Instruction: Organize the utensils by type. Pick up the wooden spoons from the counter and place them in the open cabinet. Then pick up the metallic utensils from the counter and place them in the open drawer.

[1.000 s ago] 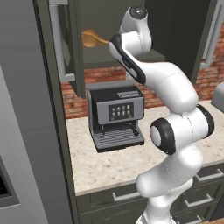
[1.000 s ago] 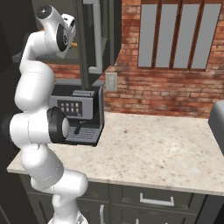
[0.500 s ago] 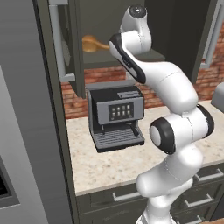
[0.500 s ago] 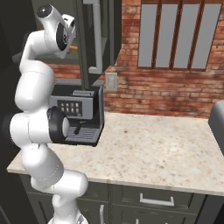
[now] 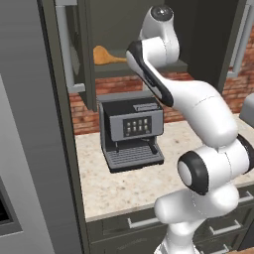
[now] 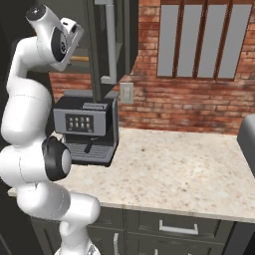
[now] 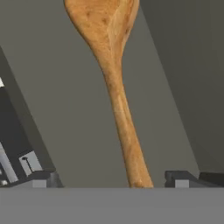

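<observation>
I'm reaching high into the cabinet [image 5: 149, 30], arm stretched up over the coffee machine [image 5: 131, 131], and there's the spoon [image 5: 105, 56] lying on the shelf [image 5: 144, 68], bowl toward the left, handle running back toward my wrist. From my hand camera the spoon [image 7: 114, 92] runs straight away from me, handle end at the bottom between my fingers [image 7: 41, 179], bowl at the far end over the flat grey shelf [image 7: 65, 113]. My two fingers sit wide apart, one on each side of the handle, and neither touches the wood (plenty of grey shelf shows between each tip and the handle). So the spoon is lying loose on the shelf. From the right side I catch just a sliver of the light-brown handle [image 6: 79, 59] poking out past my wrist, inside the open cabinet. Down below, the bench [image 6: 169, 174] stretches beige and speckled in front of the brick wall [image 6: 144, 94], with the coffee machine [image 6: 85, 129] parked at its left end. Drawer fronts [image 6: 177, 226] with silver bar handles line up beneath the bench edge.
</observation>
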Tool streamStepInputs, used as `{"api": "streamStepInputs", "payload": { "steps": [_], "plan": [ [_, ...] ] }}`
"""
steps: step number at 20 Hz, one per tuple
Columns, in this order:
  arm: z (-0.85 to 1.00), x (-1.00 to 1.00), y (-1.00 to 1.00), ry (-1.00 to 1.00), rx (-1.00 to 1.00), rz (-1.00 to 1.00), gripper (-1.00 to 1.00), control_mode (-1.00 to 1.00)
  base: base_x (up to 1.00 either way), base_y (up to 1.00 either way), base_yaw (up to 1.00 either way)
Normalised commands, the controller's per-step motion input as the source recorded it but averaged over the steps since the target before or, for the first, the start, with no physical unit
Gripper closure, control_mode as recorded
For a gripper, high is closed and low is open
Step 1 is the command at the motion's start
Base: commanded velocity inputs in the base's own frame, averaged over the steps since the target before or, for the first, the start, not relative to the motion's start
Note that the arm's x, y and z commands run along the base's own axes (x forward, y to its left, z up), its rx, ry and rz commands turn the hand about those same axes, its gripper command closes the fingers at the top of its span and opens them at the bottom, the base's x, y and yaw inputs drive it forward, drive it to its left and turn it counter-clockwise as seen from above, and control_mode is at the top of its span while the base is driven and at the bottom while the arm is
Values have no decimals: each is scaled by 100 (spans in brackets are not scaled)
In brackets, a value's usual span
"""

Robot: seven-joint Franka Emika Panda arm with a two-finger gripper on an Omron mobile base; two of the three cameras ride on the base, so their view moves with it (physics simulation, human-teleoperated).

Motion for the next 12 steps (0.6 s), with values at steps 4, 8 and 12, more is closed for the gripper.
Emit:
{"api": "streamStepInputs", "payload": {
  "steps": [4, 8, 12],
  "plan": [
    [0, -80, 1, 0, 0, 0, -100, -100, 0, 0, 0],
    [-6, -91, 0, 0, 0, 0, -100, -100, 0, 0, 0],
    [-4, -100, 0, 0, 0, -1, -100, -100, 0, 0, 0]
  ]
}}
